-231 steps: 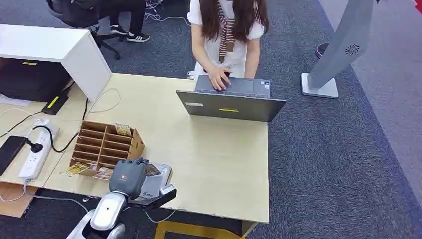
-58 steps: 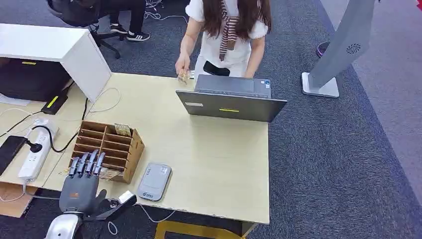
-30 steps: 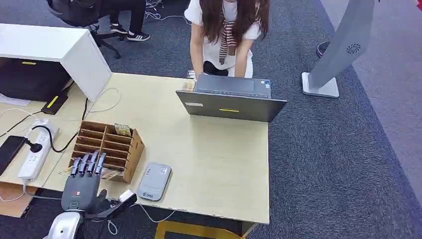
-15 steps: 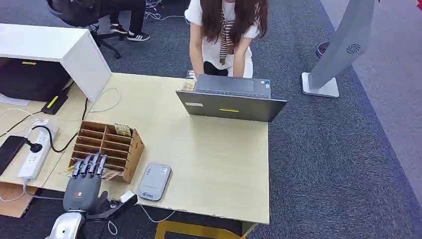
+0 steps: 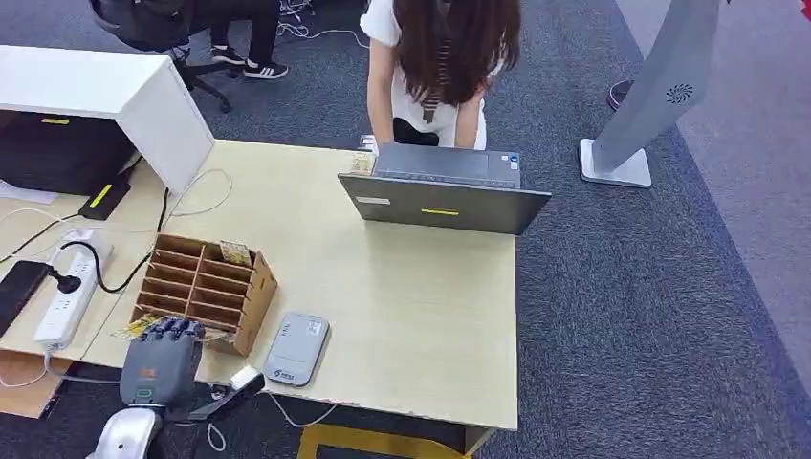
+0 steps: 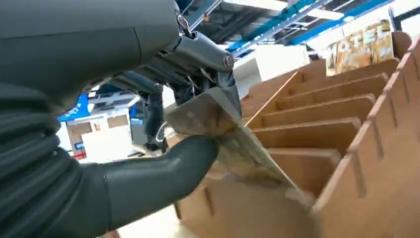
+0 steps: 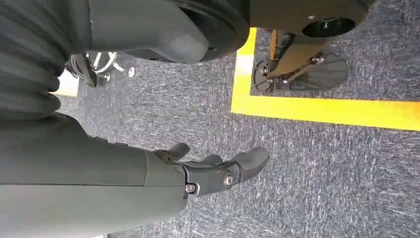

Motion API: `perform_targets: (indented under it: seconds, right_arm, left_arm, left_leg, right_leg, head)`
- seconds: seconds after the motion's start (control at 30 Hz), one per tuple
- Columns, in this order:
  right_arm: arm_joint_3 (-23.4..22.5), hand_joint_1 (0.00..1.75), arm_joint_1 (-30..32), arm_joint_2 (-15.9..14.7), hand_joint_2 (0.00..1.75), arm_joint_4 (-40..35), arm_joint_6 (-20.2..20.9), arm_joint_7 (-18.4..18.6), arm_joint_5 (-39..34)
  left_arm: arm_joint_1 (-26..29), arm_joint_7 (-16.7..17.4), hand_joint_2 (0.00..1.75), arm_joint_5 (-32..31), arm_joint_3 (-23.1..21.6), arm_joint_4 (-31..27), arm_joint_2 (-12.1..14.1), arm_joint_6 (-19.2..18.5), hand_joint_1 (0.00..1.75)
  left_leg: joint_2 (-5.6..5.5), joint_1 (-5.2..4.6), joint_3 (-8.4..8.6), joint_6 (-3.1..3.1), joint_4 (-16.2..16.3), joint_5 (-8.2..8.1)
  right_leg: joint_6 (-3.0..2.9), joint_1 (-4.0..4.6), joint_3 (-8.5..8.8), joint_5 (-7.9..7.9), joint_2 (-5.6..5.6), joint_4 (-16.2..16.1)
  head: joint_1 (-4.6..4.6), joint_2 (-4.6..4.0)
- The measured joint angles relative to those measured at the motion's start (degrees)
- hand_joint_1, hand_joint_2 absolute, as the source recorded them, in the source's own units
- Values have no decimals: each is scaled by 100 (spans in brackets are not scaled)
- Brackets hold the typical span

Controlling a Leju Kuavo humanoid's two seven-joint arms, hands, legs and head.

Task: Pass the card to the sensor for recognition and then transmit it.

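Left hand [image 6: 198,119] pinching a card [image 6: 237,144] at the cardboard organizer [image 5: 206,287]

The card is thin, with a mottled yellow-brown print (blurred), at the lowest front slot; right hand [image 7: 218,171] hangs empty, fingers loosely apart.

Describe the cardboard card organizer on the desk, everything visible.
The cardboard organizer is brown corrugated board, a low sloped rack split by dividers into two columns of shallow slots. It sits upright near the front left of the wooden desk, beside the grey card sensor. One card stands in a back slot. The left hand reaches its front edge; in the left wrist view its thumb and fingers pinch a card at a front slot.
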Motion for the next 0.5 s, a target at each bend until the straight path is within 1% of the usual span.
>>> perform_targets:
  seconds: [0.23, 0.5]
  right_arm:
    - [0, 0, 2, 0, 175, 0, 83, -39, -26]
    - [-7, 0, 1, 0, 175, 0, 76, -105, -50]
  left_arm:
    - [15, -44, 175, -4, 4, 0, 4, 35, 175]
    - [36, -103, 175, -20, 31, 0, 13, 92, 175]
  left_leg:
    - [-1, 0, 0, 0, 0, 0]
    - [-1, 0, 0, 0, 0, 0]
  right_leg:
    - [0, 0, 0, 0, -1, 0]
    - [0, 0, 1, 0, -1, 0]
  head:
    - [0, 0]
    - [0, 0]
